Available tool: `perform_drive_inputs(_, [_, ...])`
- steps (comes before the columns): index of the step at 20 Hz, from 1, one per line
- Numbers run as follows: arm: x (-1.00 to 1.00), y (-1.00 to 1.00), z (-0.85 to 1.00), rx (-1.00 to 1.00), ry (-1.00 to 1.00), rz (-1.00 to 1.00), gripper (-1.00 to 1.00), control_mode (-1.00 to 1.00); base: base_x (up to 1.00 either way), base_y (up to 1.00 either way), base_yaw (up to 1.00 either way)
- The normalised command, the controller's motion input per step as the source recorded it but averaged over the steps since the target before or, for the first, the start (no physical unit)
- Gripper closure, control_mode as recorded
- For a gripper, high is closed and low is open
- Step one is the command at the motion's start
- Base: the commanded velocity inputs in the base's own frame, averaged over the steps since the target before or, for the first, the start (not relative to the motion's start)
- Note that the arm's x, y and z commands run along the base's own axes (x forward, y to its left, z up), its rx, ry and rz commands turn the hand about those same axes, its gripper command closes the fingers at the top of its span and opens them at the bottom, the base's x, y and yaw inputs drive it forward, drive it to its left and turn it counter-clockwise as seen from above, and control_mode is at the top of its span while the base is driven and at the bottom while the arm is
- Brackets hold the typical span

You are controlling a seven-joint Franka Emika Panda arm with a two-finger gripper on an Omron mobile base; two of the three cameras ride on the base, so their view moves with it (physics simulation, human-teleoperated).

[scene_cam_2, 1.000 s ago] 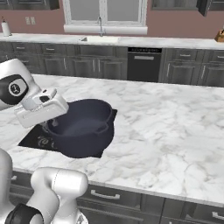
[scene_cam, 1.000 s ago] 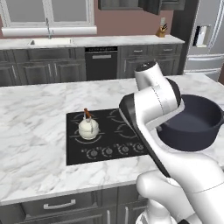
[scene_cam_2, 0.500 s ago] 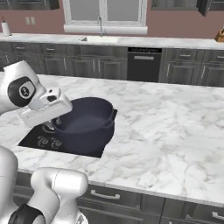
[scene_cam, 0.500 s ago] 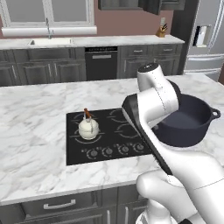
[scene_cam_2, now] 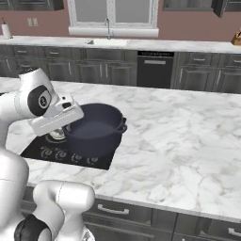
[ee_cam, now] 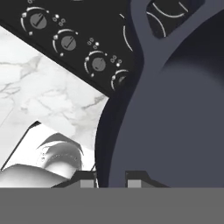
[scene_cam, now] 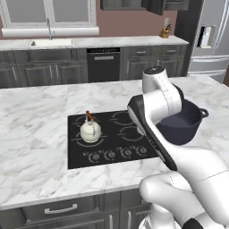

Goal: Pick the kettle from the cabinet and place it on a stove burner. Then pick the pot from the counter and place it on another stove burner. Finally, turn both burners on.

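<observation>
The dark navy pot (scene_cam: 184, 123) hangs in my gripper (ee_cam: 111, 179), which is shut on its near rim, one fingertip on each side of the wall. It hovers at the right edge of the black cooktop (scene_cam: 112, 139), partly over the marble counter (scene_cam: 36, 134). From the right base camera the pot (scene_cam_2: 94, 134) covers the cooktop's right part. The hand camera shows the pot (ee_cam: 175, 109) with burner rings (ee_cam: 168, 15) past its rim and the knobs (ee_cam: 68, 43) in a row. The cream kettle (scene_cam: 91, 131) stands upright on the front-left burner.
The island counter stretches wide to the right (scene_cam_2: 188, 141) of the cooktop and to its left. Behind lie a back counter with a sink (scene_cam: 49, 42), a dishwasher (scene_cam: 103, 65), a knife block (scene_cam: 166, 30) and a fridge (scene_cam: 210, 40).
The pot, held in the gripper, has drifted a little left toward the cooktop and sunk slightly as the arm swung. The kettle has stayed put.
</observation>
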Motion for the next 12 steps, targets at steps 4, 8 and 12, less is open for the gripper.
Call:
perform_drive_inputs(4, [0.33, 0.09, -0.04, 0.0, 0.0, 0.11, 1.0, -1.0, 0.0, 0.0, 0.0])
perform_drive_inputs(8, [0.35, 0.19, -0.18, 0.0, 0.0, 0.11, 1.0, -1.0, 0.0, 0.0, 0.0])
perform_drive_inputs(12, [0.36, 0.19, -0.21, 0.0, 0.0, 0.1, 1.0, -1.0, 0.0, 0.0, 0.0])
